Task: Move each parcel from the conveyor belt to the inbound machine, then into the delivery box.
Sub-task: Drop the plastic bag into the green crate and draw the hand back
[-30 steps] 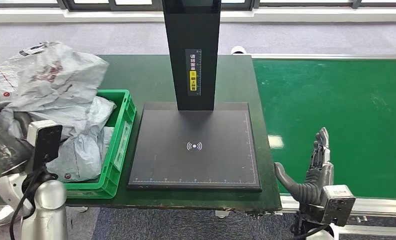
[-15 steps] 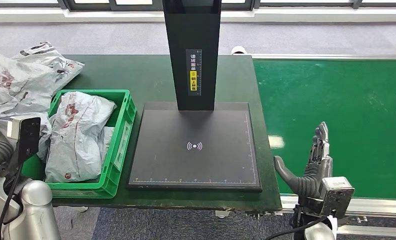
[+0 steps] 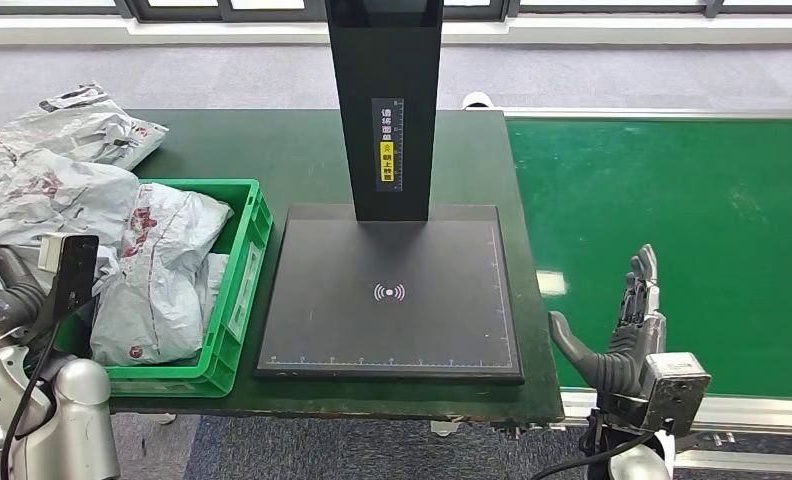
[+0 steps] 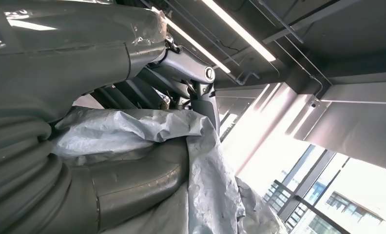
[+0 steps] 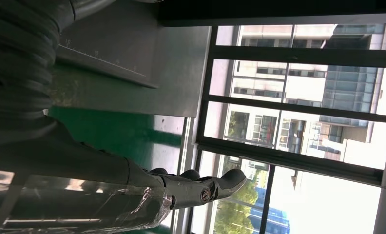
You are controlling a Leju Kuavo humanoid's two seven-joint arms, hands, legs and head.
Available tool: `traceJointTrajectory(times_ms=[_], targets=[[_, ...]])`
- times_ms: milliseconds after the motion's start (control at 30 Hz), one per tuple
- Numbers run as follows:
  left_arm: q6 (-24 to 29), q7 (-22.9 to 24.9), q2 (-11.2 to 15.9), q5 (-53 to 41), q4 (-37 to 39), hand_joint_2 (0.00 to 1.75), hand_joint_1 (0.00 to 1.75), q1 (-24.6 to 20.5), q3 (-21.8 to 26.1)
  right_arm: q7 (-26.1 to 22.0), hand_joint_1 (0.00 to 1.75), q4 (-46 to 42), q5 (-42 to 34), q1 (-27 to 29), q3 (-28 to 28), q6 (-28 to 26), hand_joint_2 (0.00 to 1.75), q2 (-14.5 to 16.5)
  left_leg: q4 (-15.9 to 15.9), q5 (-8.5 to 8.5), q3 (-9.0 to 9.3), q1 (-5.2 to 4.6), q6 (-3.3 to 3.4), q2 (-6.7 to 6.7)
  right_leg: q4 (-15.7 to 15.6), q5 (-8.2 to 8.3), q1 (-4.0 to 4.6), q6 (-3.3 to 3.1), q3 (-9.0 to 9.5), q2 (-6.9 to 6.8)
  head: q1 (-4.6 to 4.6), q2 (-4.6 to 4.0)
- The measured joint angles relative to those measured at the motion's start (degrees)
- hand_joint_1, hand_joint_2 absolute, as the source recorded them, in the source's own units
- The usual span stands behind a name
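Observation:
My left hand point(image 3: 10, 288) sits at the lower left, beside the green delivery box point(image 3: 240, 262), and grips a crumpled grey parcel point(image 3: 44, 198) that hangs over the box's left side. In the left wrist view the thumb and fingers of my left hand point(image 4: 118, 183) close around the grey parcel point(image 4: 132, 130). Other grey parcels point(image 3: 162, 270) lie inside the box. The black inbound machine platform point(image 3: 392, 330) is bare. My right hand point(image 3: 627, 335) is open, fingers up, at the near edge of the green conveyor belt point(image 3: 672, 220), which carries no parcel.
One more grey parcel point(image 3: 87, 125) lies on the dark green table point(image 3: 272, 150) behind the box. The machine's black post point(image 3: 384, 100) rises from the back of the platform. A silver rail point(image 3: 762, 410) edges the belt near my right hand.
My left hand has carried the grey parcel down and to the left, from over the left part of the box to its left side. The right hand has hardly moved.

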Motion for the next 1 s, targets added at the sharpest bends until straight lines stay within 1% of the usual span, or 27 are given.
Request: traceJointTrajectory(times_ms=[100,200,267,367,567,733,833,867,967,1000], targets=[[-1.7,0.5,0.4,0.2,1.3,1.75,1.75,-0.4,-0.4,0.0,0.0,0.0,0.0,0.0,0.0,0.0,1.75,0.0,0.0,0.0,0.0,0.0,0.0,-0.01,0.0,0.0,0.0,0.0,-0.01,-0.01,0.0,0.0],[-3.7,-0.3,1.2,2.5,5.7,1.75,1.75,-1.9,-1.5,0.0,0.0,0.0,-0.1,-0.1,0.0,0.1,1.75,0.0,0.0,0.01,0.01,-0.01,0.0,-0.02,0.0,0.01,0.01,0.0,0.01,-0.04,0.0,0.0],[-4.8,-2.0,1.7,6.4,10.1,1.75,1.75,-3.3,-2.5,-0.1,0.0,0.2,-0.4,-0.4,0.0,0.1,1.75,-0.1,0.0,0.03,0.01,-0.01,-0.01,-0.02,0.0,0.03,0.01,-0.01,0.02,-0.04,0.0,0.0],[-5.6,-4.8,2.9,12.8,18.8,1.75,1.75,-6.3,-3.7,-0.3,0.0,1.1,-1.1,-1.2,0.0,0.0,1.75,-0.4,0.0,0.08,0.02,0.0,-0.02,-0.02,0.0,0.09,0.01,-0.01,0.03,-0.03,0.0,0.0],[-8.7,-10.1,5.7,23.9,33.5,1.75,1.75,-10.8,-3.9,-1.0,0.0,3.1,-2.3,-2.3,0.0,-0.7,1.75,-1.4,0.0,0.11,0.07,-0.02,-0.01,-0.11,0.0,0.09,-0.02,0.01,0.11,-0.08,0.01,0.0],[-9.1,-13.0,8.5,27.5,43.7,1.75,1.75,-14.3,-3.2,-1.3,0.0,4.8,-3.1,-3.2,0.1,-1.2,1.75,-2.4,-0.1,0.18,0.17,-0.04,0.06,-0.57,0.0,-0.09,-0.03,0.07,0.37,-0.57,0.02,0.0],[-9.1,-13.7,9.4,28.0,47.8,1.75,1.75,-16.0,-3.0,-1.6,0.0,5.8,-3.2,-3.5,0.3,-1.2,1.75,-2.8,-0.1,0.23,0.32,-0.04,0.07,-0.67,0.0,-0.09,-0.05,0.04,0.58,-0.73,0.0,0.0],[-9.0,-13.8,9.6,28.1,48.7,1.75,1.35,-16.4,-2.9,-1.7,0.0,6.0,-3.2,-3.6,0.3,-1.2,1.75,-2.9,-0.1,0.23,0.4,-0.04,0.07,-0.68,0.0,-0.09,-0.06,0.02,0.68,-0.74,0.01,0.0],[-8.2,-13.0,10.2,27.5,51.1,1.75,0.04,-17.4,-2.8,-2.1,0.0,6.9,-3.3,-3.7,0.4,-1.3,1.75,-3.2,-0.2,0.2,0.43,-0.04,0.03,-0.68,0.0,-0.13,-0.03,-0.07,0.94,-0.74,0.0,0.0],[-7.6,-12.0,10.3,26.9,51.8,1.75,0.0,-17.6,-2.8,-2.2,0.0,7.2,-3.4,-3.8,0.5,-1.5,1.75,-3.3,-0.2,0.15,0.43,-0.04,0.0,-0.68,0.0,-0.16,-0.03,-0.11,1.04,-0.74,0.0,0.0]])
